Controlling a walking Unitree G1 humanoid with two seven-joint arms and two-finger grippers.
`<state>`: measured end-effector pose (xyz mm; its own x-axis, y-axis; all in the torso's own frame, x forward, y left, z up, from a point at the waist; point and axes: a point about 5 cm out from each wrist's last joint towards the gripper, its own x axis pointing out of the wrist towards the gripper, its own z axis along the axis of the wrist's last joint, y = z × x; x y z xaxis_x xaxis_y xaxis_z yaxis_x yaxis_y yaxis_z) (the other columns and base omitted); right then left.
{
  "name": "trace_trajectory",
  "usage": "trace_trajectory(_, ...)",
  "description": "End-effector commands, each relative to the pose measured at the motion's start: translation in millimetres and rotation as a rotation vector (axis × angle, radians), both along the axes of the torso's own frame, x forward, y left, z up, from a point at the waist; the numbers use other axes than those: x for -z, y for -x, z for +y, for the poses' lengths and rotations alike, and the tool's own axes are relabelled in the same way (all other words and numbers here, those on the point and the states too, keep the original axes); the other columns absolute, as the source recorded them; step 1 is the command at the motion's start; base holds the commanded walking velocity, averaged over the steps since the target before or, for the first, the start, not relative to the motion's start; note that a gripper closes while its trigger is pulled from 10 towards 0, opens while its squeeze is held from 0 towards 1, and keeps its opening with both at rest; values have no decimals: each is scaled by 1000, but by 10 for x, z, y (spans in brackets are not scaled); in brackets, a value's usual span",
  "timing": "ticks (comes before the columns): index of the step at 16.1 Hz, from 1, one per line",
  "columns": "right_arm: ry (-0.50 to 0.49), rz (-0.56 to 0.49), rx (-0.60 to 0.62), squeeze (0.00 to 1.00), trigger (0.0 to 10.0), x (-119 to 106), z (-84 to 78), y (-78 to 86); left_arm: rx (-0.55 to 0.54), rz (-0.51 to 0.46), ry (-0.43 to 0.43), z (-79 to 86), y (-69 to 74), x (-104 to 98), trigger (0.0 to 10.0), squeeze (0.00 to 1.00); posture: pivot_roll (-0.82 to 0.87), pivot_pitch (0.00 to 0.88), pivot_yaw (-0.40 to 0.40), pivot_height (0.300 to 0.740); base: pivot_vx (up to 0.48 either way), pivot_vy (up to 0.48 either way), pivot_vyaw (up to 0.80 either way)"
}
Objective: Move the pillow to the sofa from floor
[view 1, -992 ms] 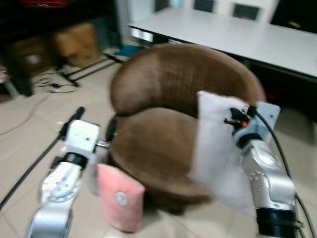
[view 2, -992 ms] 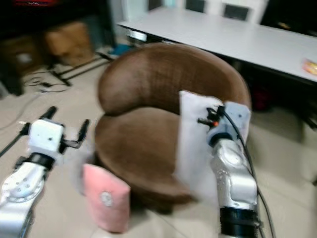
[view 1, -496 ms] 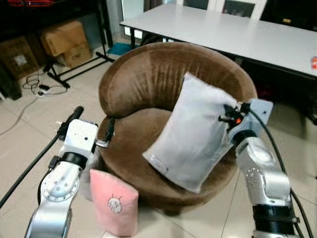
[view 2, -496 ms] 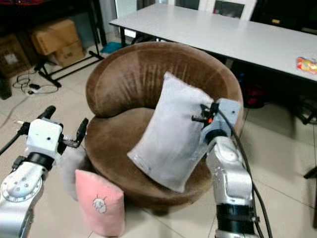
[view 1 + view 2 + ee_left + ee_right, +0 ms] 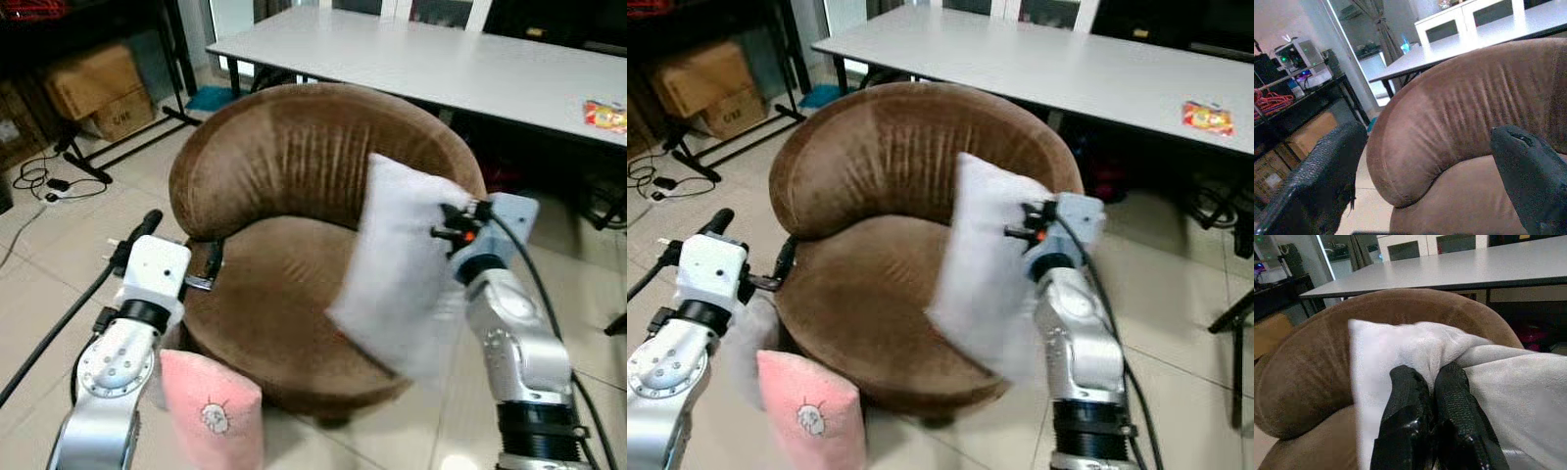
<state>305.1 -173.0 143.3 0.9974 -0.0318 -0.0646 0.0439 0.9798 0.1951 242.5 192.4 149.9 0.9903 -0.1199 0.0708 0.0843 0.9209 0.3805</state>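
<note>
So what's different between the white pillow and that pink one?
The white pillow is pinched in the right hand and hangs tilted over the brown sofa's seat; the pink pillow stands on the floor against the sofa's front. The white one looks larger and plain, while the pink one carries a small drawn face. Both are soft rectangular cushions.

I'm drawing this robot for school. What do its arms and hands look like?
Both arms are shiny silver metal tubes with black ring joints. The left gripper sits on a boxy white wrist block; the right gripper sits behind a pale grey-blue block with small red and orange bits. Each gripper has two long black fingers with a bumpy, textured surface. A black cable runs along each arm.
</note>
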Motion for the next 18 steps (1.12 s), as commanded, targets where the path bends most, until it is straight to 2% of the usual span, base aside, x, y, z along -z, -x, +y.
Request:
trace_trajectory(1,-5,-77,-21,0,10000,-143,69,-29,2,1,-2,23,-8,-11,10000,0,1,0,24,740,292,0,0)
trace_trajectory(7,2,-71,-19,0,10000,-140,59,-38,9,1,3,19,-12,-12,10000,0,1,0,25,740,327,0,0)
trace_trajectory(12,-2,-78,-12,0,10000,-136,36,-41,14,2,0,13,-17,-9,10000,0,-2,0,28,740,345,0,-800)
trace_trajectory(18,17,-113,-59,0,10000,-185,71,-45,9,12,-28,3,7,31,10000,0,3,0,19,740,263,0,0)
